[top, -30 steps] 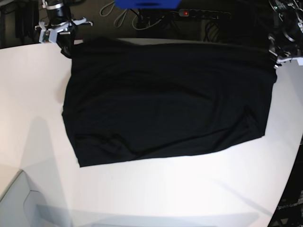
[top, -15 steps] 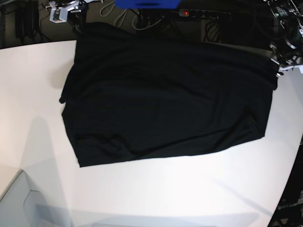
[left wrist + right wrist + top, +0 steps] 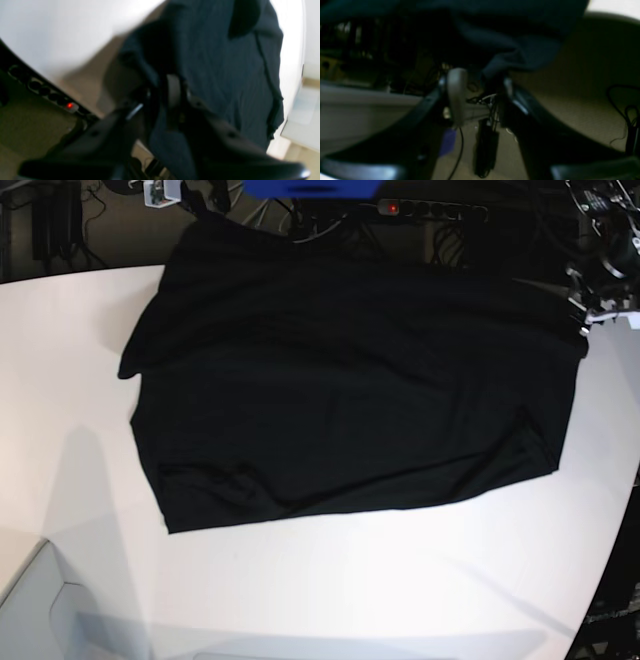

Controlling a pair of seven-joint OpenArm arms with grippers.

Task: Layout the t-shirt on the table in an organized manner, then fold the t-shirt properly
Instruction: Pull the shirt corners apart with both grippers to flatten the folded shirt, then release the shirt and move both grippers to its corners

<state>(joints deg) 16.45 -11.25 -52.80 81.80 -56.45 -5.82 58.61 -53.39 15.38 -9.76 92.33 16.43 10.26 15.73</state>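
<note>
The black t-shirt [image 3: 350, 380] lies spread plain side up on the white table [image 3: 330, 580], and its far left corner is drawn past the table's far edge. My right gripper [image 3: 185, 200] is at that corner. In the right wrist view the right gripper [image 3: 482, 85] stands open, with the t-shirt's hem [image 3: 510, 50] hanging just above its fingertips. My left gripper [image 3: 598, 305] sits at the shirt's far right corner. In the left wrist view the left gripper [image 3: 160, 90] has its jaws slightly apart, and a fold of the t-shirt [image 3: 225, 75] lies between them.
A power strip [image 3: 420, 210] with a red light lies on the floor beyond the table's far edge, next to a blue object [image 3: 310, 188]. A pale box [image 3: 30, 610] stands at the near left corner. Cables trail over the floor behind.
My right gripper has moved back and to the right past the table's far edge, dragging the shirt's far left corner with it. Both grippers have parted their jaws. The left arm has hardly moved.
</note>
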